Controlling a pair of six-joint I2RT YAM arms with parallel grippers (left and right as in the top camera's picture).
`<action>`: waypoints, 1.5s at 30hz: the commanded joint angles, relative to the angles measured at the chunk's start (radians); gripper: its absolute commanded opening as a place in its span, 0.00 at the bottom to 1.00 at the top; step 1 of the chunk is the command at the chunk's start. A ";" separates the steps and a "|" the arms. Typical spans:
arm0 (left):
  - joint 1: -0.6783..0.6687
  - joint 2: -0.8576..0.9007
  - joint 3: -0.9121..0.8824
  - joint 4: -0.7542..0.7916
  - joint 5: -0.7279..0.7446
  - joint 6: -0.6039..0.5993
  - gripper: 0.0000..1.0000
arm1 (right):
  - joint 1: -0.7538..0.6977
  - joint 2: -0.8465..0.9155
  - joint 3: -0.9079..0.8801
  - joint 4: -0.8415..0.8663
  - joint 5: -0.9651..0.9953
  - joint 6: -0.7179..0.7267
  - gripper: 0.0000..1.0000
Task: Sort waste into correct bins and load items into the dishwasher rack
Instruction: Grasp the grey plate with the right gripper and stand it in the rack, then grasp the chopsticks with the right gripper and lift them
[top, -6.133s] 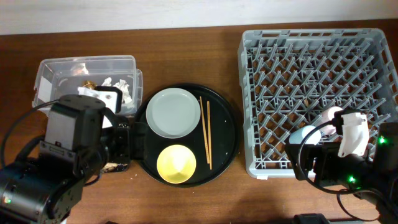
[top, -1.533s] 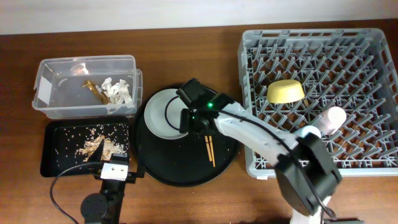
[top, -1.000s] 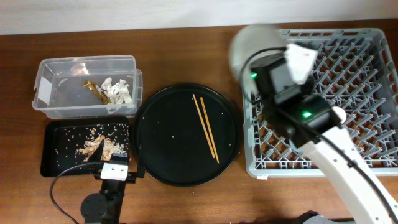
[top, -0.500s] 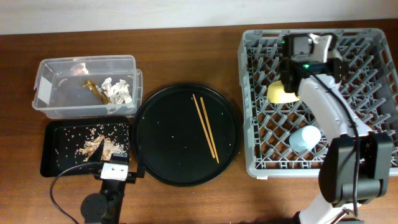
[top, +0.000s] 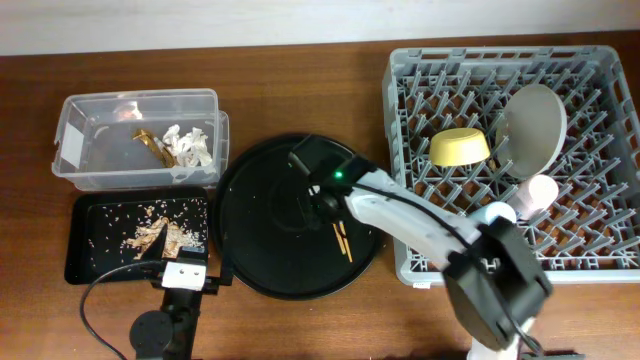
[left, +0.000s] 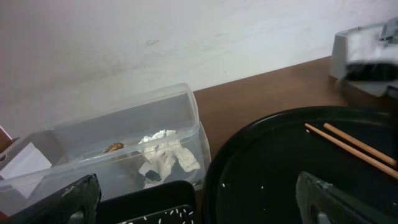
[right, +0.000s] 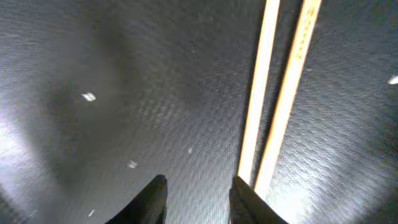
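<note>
Heads up, the right jaws sit barely apart and empty over the round black tray (top: 250, 260), chopsticks (right: 259, 93) just outside their gap, so closing could flick them away.

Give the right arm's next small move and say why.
Probably nudge the right claw sideways so both chopsticks sit between its fingers. The claw hangs open over the round black tray, and the chopsticks lie just beside the gap, along one finger. They look like the only items left on the round tray.
</note>
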 joint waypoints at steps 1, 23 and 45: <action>0.006 -0.005 -0.008 0.002 0.000 0.012 0.99 | 0.000 0.078 -0.004 0.031 0.079 0.013 0.33; 0.006 -0.005 -0.008 0.002 0.000 0.012 0.99 | -0.044 0.032 0.005 -0.026 0.045 -0.092 0.31; 0.006 -0.005 -0.008 0.002 0.000 0.012 0.99 | -0.100 0.001 0.003 -0.013 -0.066 -0.176 0.23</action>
